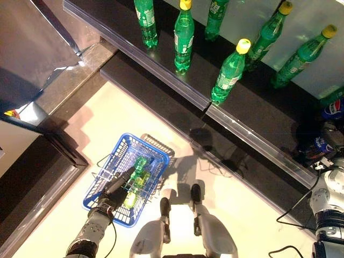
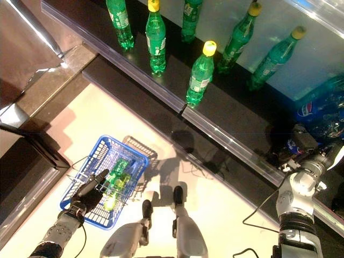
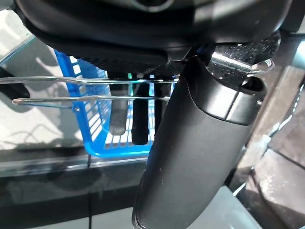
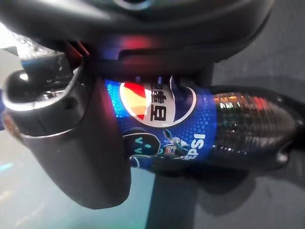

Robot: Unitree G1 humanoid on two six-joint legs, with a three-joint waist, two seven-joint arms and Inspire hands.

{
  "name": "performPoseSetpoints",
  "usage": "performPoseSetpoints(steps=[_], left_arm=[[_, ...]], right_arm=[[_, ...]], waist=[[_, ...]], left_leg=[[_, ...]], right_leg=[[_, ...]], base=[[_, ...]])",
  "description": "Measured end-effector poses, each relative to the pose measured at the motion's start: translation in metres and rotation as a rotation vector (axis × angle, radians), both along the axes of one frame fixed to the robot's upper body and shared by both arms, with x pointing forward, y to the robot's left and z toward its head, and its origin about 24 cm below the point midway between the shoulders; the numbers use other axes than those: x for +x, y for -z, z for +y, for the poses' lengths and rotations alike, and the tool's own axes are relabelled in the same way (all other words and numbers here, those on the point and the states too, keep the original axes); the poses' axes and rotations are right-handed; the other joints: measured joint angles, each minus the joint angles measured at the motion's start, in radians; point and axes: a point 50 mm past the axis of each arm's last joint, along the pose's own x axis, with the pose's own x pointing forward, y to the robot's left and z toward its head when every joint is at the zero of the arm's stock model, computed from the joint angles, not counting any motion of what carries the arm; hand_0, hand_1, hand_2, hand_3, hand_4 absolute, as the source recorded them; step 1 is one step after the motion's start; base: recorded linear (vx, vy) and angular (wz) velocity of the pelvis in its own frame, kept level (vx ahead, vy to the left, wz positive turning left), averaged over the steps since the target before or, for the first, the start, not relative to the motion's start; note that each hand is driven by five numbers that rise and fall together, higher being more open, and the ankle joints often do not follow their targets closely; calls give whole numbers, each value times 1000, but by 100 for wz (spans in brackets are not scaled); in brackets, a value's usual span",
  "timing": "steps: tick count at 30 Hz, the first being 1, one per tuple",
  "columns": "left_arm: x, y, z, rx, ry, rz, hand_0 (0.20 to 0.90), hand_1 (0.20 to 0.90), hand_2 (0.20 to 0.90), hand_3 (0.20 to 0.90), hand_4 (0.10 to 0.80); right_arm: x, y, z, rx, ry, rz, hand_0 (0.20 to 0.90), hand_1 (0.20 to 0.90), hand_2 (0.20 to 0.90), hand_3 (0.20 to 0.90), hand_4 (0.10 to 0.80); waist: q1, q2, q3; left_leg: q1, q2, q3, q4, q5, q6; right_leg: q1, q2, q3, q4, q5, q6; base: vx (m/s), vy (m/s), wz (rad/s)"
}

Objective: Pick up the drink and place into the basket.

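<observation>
My left hand (image 1: 114,189) is shut on the thin wire handles (image 3: 71,90) of the blue basket (image 1: 119,144), which hangs low at the left above the pale floor. Green bottles (image 1: 137,171) lie inside it. My right hand (image 2: 304,141) is at the far right on the low dark shelf. It is shut on a dark cola bottle with a blue label (image 4: 190,124); the thumb (image 4: 90,148) lies across the label and the bottle sits against the palm. The same bottle shows under the hand in the right eye view (image 2: 292,147).
Green bottles with yellow caps (image 1: 231,70) stand along the dark shelf (image 1: 177,88) across the back. More blue-labelled bottles (image 2: 317,110) stand at the right end. A dark cabinet with a shiny panel (image 1: 32,48) stands at the left.
</observation>
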Motion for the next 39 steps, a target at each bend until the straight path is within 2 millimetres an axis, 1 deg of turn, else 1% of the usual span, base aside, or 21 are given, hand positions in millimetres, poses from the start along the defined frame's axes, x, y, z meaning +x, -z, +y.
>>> performPoseSetpoints(steps=[3, 7, 10, 14, 16, 21, 23, 24, 27, 29, 30, 32, 33, 34, 35, 37, 38, 39], left_arm=[[-1, -1, -1, 0, -8, -15, 300, 300, 300, 200, 100], [-2, 0, -3, -9, -24, -24, 300, 300, 300, 200, 100], [-3, 2, -7, -31, -46, -31, 300, 300, 300, 200, 100], [-7, 6, -14, -62, -64, -38, 300, 300, 300, 200, 100], [-9, 8, -19, -76, -61, -35, 300, 300, 300, 200, 100], [-7, 6, -32, -108, -51, -61, 300, 300, 300, 200, 100], [-6, 6, -37, -121, -56, -72, 300, 300, 300, 200, 100], [-5, 6, -42, -133, -59, -82, 300, 300, 300, 200, 100], [-2, 5, -49, -142, -54, -97, 300, 300, 300, 200, 100], [-2, 5, -54, -143, -46, -97, 300, 300, 300, 200, 100], [-2, 5, -58, -138, -32, -99, 300, 300, 300, 200, 100], [1, 2, -64, -126, 1, -112, 300, 300, 300, 200, 100], [2, 0, -67, -121, 20, -120, 300, 300, 300, 200, 100], [3, -1, -70, -112, 39, -127, 300, 300, 300, 200, 100], [4, -3, -71, -109, 47, -132, 300, 300, 300, 200, 100], [7, -7, -76, -103, 76, -147, 300, 300, 300, 200, 100], [8, -8, -78, -99, 83, -150, 300, 300, 300, 200, 100], [10, -10, -80, -93, 98, -160, 300, 300, 300, 200, 100]], right_arm=[[-11, 10, 11, -11, -17, -21, 300, 300, 300, 200, 100], [-19, 13, 21, -14, -35, -74, 300, 300, 300, 200, 100], [-25, 11, 27, -37, -69, -91, 300, 300, 300, 200, 100], [-30, 20, 38, -13, -122, -91, 300, 300, 300, 200, 100], [-32, 24, 48, 4, -153, -104, 300, 300, 300, 200, 100], [-39, 20, 62, -69, -248, -104, 300, 300, 300, 200, 100], [-37, 11, 71, -119, -319, -117, 300, 300, 300, 200, 100], [-33, 1, 82, -154, -401, -151, 300, 300, 300, 200, 100], [-29, -11, 99, -199, -532, -184, 300, 300, 300, 200, 100], [-23, -17, 114, -225, -657, -180, 300, 300, 300, 200, 100], [-18, -19, 129, -245, -767, -161, 300, 300, 300, 200, 100], [-13, -17, 146, -265, -913, -118, 300, 300, 300, 200, 100], [-11, -15, 154, -267, -975, -95, 300, 300, 300, 200, 100], [-9, -11, 163, -260, -1032, -68, 300, 300, 300, 200, 100], [-8, -9, 168, -255, -1066, -51, 300, 300, 300, 200, 100], [-3, -2, 188, -261, -1188, 12, 300, 300, 300, 200, 100], [-3, -1, 191, -264, -1202, 23, 300, 300, 300, 200, 100], [-1, 2, 198, -267, -1244, 47, 300, 300, 300, 200, 100]], waist=[[-18, 0, 0], [-41, 0, 0], [-54, 0, 0], [-80, -2, -1], [-90, -2, -2], [-120, -2, -3], [-128, -2, -3], [-133, -1, -4], [-135, -2, -4], [-129, -2, -4], [-128, -2, -5], [-118, -2, -5], [-101, 0, -6], [-97, 0, -6], [-93, 0, -6], [-60, 1, -7], [-56, 1, -7], [-41, 1, -7]], left_leg=[[1, -2, 1, -2, 0, 1], [10, -4, 9, -16, 4, 5], [20, -5, 22, -24, 4, 6], [38, -9, 37, -38, 7, 9], [57, -13, 45, -53, 9, 13], [63, -18, 51, -55, 11, 16], [69, -19, 51, -57, 11, 17], [74, -17, 50, -60, 12, 18], [77, -16, 48, -60, 13, 18], [88, -12, 44, -61, 13, 16], [89, -11, 34, -60, 13, 16], [89, -10, 11, -54, 15, 13], [86, -9, 5, -53, 16, 12], [82, -8, -12, -51, 18, 10], [82, -8, -21, -50, 19, 8], [68, -5, -53, -48, 27, 4], [68, -6, -60, -47, 28, 3], [67, -5, -78, -45, 32, 1]], right_leg=[[0, -2, 1, 0, 0, 1], [0, -2, 5, 0, 1, 3], [1, -1, 20, 0, 3, 5], [5, 1, 38, 0, 5, 9], [10, 3, 60, 0, 8, 12], [10, 0, 69, 5, 11, 16], [10, 2, 80, 8, 11, 17], [11, 2, 87, 9, 12, 18], [14, 3, 86, 10, 13, 17], [27, -1, 81, 10, 12, 15], [36, -2, 68, 9, 7, 13], [42, -4, 48, 9, 4, 11], [42, -7, 41, 9, 3, 10], [48, -10, 25, 9, 1, 8], [50, -8, 20, 9, -1, 7], [57, -14, -13, 9, -8, 3], [58, -15, -25, 9, -9, 2], [60, -17, -40, 9, -12, 0]], base=[[-69, 108, 0], [-59, 96, -7], [-56, 94, -13], [-57, 108, -14], [-54, 99, -26], [-33, 95, -9], [-17, 91, -15], [-7, 81, -15], [-1, 68, -2], [-7, 55, 10], [-17, 55, 26], [-37, 43, 32], [-45, 25, 32], [-34, 13, 32], [-52, 7, 41], [-58, 2, 40], [-45, -4, 46], [-38, -5, 52]])
